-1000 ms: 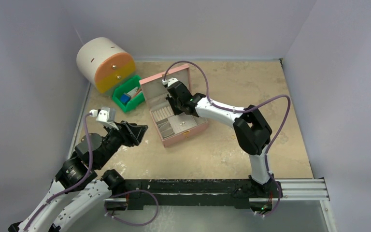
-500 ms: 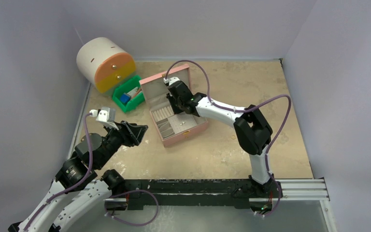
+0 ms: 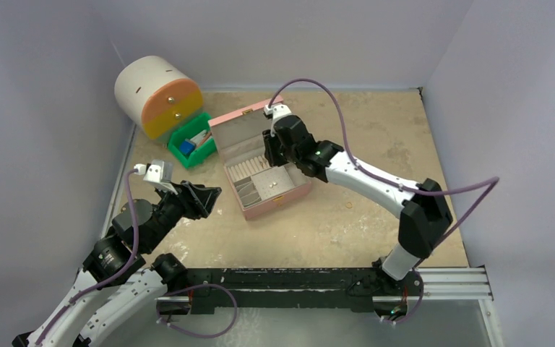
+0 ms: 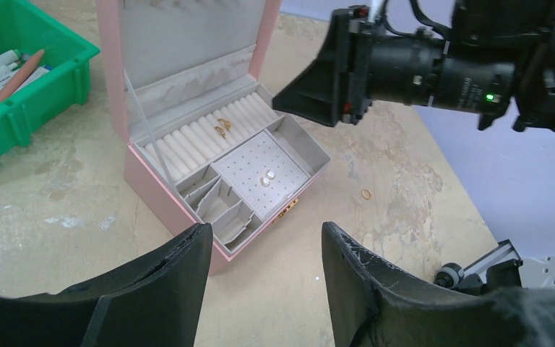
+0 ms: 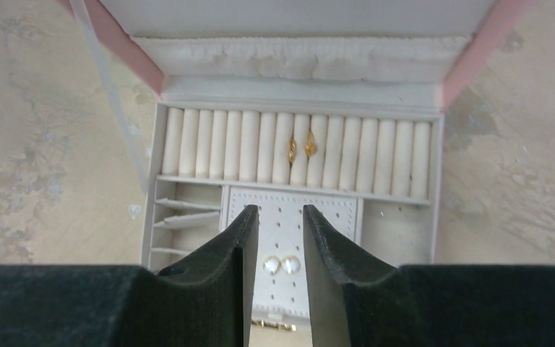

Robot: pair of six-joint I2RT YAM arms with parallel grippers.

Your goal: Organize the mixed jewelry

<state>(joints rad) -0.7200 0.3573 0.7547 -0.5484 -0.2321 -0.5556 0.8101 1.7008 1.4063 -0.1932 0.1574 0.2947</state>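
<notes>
Jewelry sits mostly inside the box. Two gold rings (image 5: 291, 150) are tucked side by side among the white rolls, upper middle of my right wrist view. A pair of pearly studs (image 5: 290, 264) rests on the perforated pad just below that row. In my left wrist view the same rings (image 4: 222, 127) and studs (image 4: 267, 178) show near the frame's centre. One loose gold ring (image 4: 366, 194) lies on the bare table (image 4: 419, 166), right of the box and apart from it.

All these compartments belong to the pink box (image 4: 141, 184), which stands with its lid upright at the centre of the top view (image 3: 274, 202). The small divided cells at the pad's left look empty to me.

My right gripper (image 5: 280, 211) hangs over the pad with its fingers a little parted and nothing between them; the studs show through the gap. From above it sits over the box's rear half (image 3: 273, 155).

My left gripper (image 4: 266, 235) is spread wide and empty at the bottom of its own view, facing the box. In the top view it sits left of the box, not touching it (image 3: 213, 195).

At upper left, a green bin (image 3: 195, 155) with pens and small items stands near the lid. Just behind the bin is a rounded white and orange drawer unit (image 3: 148, 90).
</notes>
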